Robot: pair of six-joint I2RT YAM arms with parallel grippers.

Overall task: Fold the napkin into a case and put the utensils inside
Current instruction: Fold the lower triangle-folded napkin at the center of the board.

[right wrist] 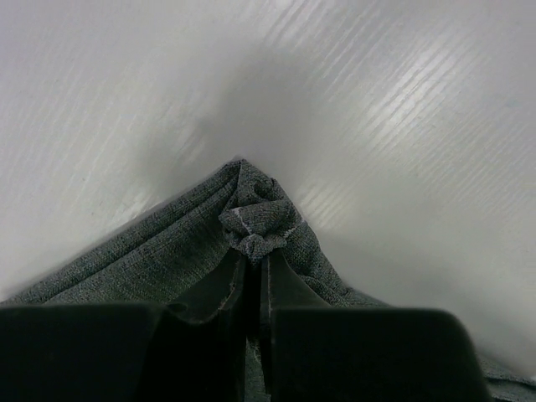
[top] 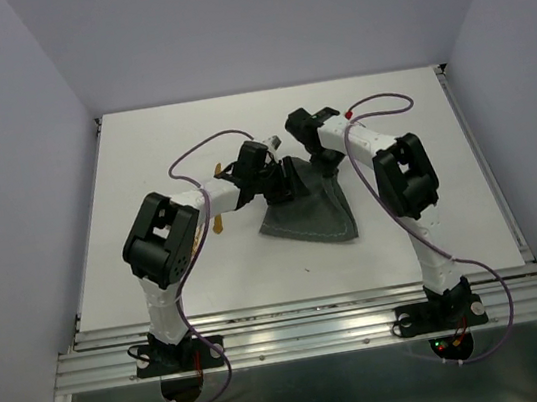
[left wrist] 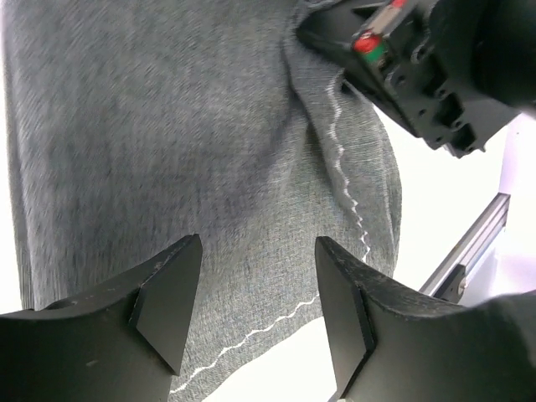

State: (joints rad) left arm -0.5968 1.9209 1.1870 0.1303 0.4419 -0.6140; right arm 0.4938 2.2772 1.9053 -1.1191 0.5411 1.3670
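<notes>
The dark grey napkin [top: 309,211] lies as a rumpled wedge mid-table, wide toward the near edge, and its pale hem line [left wrist: 343,159] shows in the left wrist view. No case shows in any view. My right gripper [right wrist: 255,261] is shut on a bunched far corner of the cloth [right wrist: 255,219], lifting it slightly. My left gripper [left wrist: 258,251] hovers open over the napkin's left part [left wrist: 167,126] with nothing between its fingers. Of the utensils, orange-brown parts poke out on both sides of the left forearm.
The right arm's wrist housing [left wrist: 435,67] sits close by in the left wrist view, so the two grippers [top: 285,186] [top: 328,162] crowd together over the cloth's far end. A metal rail [top: 307,322] runs along the table's near edge. Purple cables loop over both arms.
</notes>
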